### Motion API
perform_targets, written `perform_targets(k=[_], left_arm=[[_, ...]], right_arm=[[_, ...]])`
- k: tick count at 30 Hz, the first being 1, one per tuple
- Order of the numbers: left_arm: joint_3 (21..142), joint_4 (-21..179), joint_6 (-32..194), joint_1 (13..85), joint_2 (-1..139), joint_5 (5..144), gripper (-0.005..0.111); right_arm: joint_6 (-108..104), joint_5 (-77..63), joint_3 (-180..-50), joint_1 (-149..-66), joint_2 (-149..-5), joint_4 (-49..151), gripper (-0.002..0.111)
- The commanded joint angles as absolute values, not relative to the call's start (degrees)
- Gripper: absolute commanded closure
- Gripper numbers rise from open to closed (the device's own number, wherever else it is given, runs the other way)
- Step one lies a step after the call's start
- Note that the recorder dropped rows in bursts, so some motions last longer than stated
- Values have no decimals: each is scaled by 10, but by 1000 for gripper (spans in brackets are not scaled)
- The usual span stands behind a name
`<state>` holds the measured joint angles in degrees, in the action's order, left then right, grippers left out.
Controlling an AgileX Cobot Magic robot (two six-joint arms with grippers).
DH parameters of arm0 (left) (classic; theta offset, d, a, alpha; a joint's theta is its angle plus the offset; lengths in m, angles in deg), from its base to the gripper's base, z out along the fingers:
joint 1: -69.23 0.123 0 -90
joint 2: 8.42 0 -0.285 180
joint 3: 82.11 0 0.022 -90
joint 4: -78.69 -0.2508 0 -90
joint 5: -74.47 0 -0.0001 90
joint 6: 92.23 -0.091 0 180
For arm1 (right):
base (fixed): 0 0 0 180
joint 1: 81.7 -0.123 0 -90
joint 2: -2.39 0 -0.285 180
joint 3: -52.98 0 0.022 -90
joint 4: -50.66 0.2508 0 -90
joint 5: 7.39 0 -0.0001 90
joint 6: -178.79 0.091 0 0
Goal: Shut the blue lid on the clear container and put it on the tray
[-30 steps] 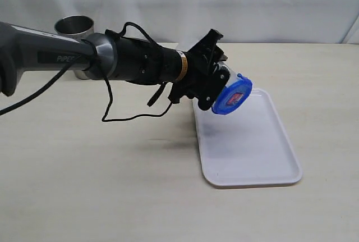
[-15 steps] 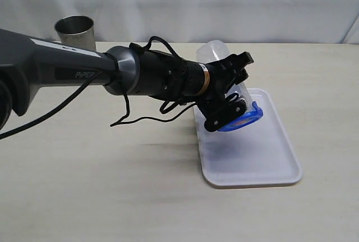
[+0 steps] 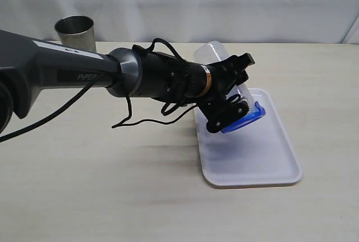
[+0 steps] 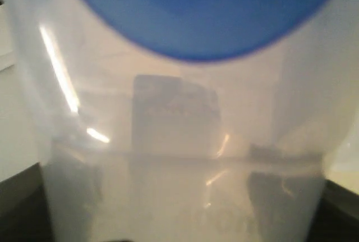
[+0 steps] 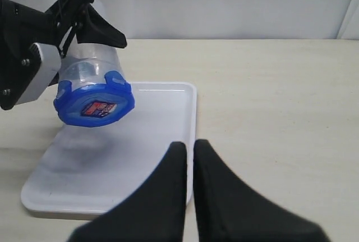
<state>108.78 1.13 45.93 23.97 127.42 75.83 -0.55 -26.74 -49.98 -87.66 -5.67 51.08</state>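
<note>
My left gripper (image 3: 234, 91) is shut on the clear container (image 3: 215, 52) and holds it tilted on its side above the tray (image 3: 263, 163). The blue lid (image 3: 247, 117) sits on the container's mouth at the low end, a little above the tray floor. In the left wrist view the container (image 4: 179, 141) fills the picture, with the blue lid (image 4: 207, 12) at its far end. The right wrist view shows the lid (image 5: 94, 104) with its sticker, the container (image 5: 90, 65), the tray (image 5: 162, 113), and my right gripper (image 5: 189, 146) shut and empty near the tray's edge.
A grey metal cup (image 3: 74, 28) stands at the back left of the table, behind the left arm. A black cable (image 3: 140, 119) hangs loosely under the left wrist. A white curtain closes off the back.
The left wrist has turned and moved right: the lid, which faced outward a second ago, now points down over the tray, with the container's base raised behind. Hardly any motion in the last half second.
</note>
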Motion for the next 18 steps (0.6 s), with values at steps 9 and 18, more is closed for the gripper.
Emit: perform_targets(k=[9, 18], left_arm=[[1094, -28, 623, 238, 1265, 705, 107], [1094, -123, 562, 238, 1265, 784, 107]], right_arm=[[-5, -268, -498, -872, -54, 513, 104], [-5, -268, -498, -872, -54, 513, 104]])
